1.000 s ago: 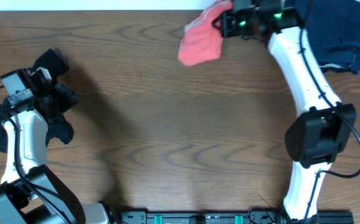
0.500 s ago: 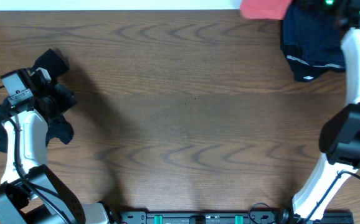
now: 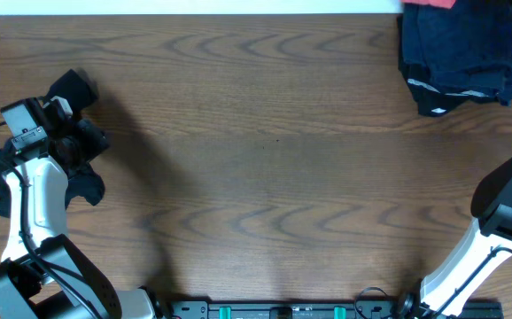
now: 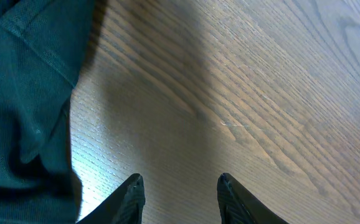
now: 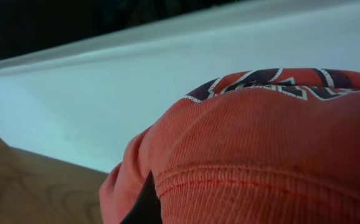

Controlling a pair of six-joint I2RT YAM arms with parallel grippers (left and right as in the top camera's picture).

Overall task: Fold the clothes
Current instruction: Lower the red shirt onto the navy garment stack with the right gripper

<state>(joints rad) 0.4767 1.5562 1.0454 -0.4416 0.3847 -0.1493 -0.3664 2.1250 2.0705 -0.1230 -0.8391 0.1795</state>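
- While the right gripper [image 5: 147, 205] pinches it tight, the red T-shirt [image 5: 261, 162] is bunched up at the far edge of the table [image 3: 265, 133], at about 1 o'clock from the middle.
- From above, only a thin red strip of it shows. Up close I see its blue and white letters, and a white ledge [image 5: 167, 81] behind it.
- Just below it, nearer 2 o'clock, lies a dark blue pile [image 3: 455, 53] of clothes.
- The right arm [image 3: 504, 204] runs up the side at 3 o'clock.
- Far away at 9 o'clock is the left arm [image 3: 30, 204]. The left gripper [image 4: 180, 199] has its fingers spread, with only bare wood between them.
- A dark cloth [image 4: 24, 93] lies just beside that gripper, at its 9 o'clock.
- I think the shirt could fall off the back of the table if the pinch slips, because it is right at the edge.
- It could also land on the blue pile and mess it up.
- It is all scrunched, so a fold may come out lumpy, and the other gripper is too far away to help.
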